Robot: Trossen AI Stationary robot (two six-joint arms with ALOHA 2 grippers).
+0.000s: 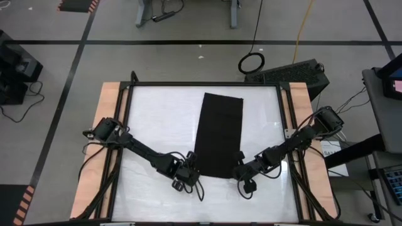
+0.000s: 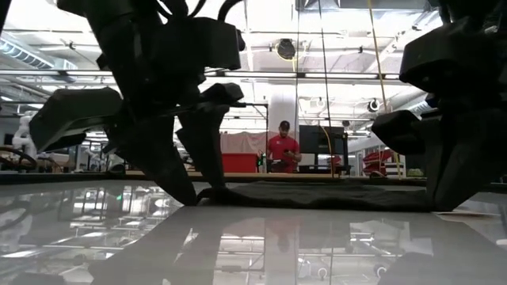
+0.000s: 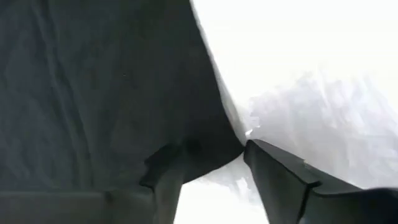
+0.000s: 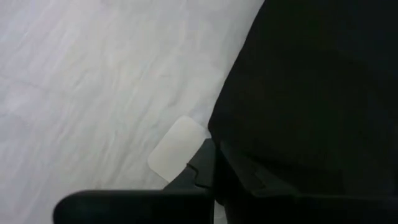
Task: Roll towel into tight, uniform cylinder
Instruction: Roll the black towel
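The black towel [image 1: 217,135] lies flat on the white table as a long strip that runs from the far middle toward the near edge. It also shows in the low view [image 2: 317,194]. My left gripper [image 1: 190,164] is open at the strip's near left corner [image 3: 239,146], with one finger over the cloth and one over the bare table. My right gripper [image 1: 240,168] is shut at the near right corner, beside a small white tag [image 4: 177,149] that sticks out from the towel's edge. My left gripper stands low over the towel's near left corner [image 3: 230,140], slanting down from the table's left. One finger [image 3: 165,177] is over the cloth and the other [image 3: 280,177] over the table. Whether either touches the cloth I cannot tell. My right gripper has one finger [image 4: 202,165] on the table side of the towel's near edge [image 4: 217,134], next to the tag. The other finger is lost against the black cloth. Whether it touches the towel I cannot tell.
The table's black frame [image 1: 201,83] and wooden side boards [image 1: 107,125] bound the white top. There is bare table left [image 1: 157,119] and right [image 1: 264,119] of the strip. A person [image 2: 283,150] stands far off in the room behind.
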